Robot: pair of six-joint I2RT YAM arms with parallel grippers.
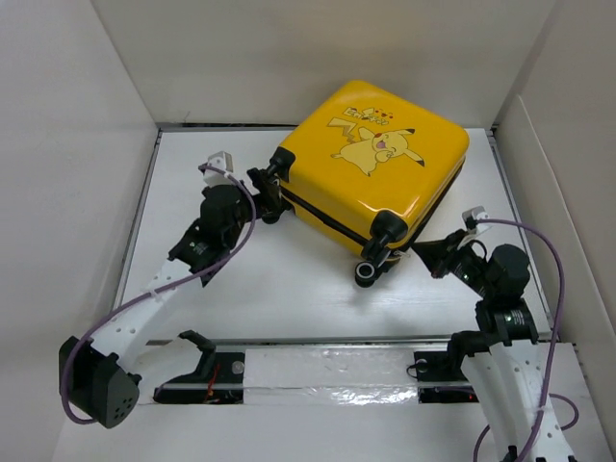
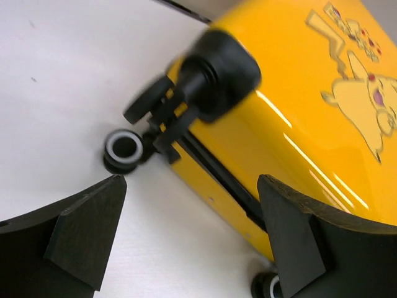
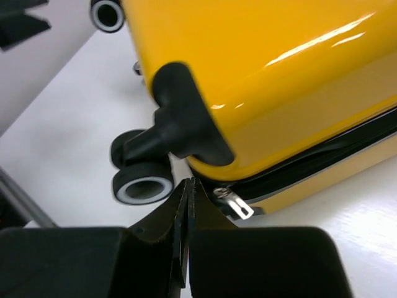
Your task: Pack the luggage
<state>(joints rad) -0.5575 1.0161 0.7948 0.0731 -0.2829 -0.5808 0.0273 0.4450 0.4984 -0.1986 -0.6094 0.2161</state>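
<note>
Luggage (image 1: pixel 380 159): glossy yellow rounded hard-shell suitcase, Pikachu print, black zipper trim and wheels, zipped, lying flat | far right-centre of white table (image 1: pixel 279 289) | left hand (image 2: pixel 189 230) spread wide beside wheel corner | right hand (image 3: pixel 188 194) clenched empty near silver zipper pull (image 3: pixel 232 203)

Left arm (image 1: pixel 144 308) and right arm (image 1: pixel 510 395): white perforated links, black joints. Purple cables (image 1: pixel 252 217) loop behind black wedge fingers (image 2: pixel 87 230).

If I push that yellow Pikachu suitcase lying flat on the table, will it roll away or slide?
Probably slide: the suitcase lies on its broad side, so its caster wheels likely carry little weight. The glossy hard shell looks stiff and probably slippery to grip. It seems unlikely to tip.
</note>
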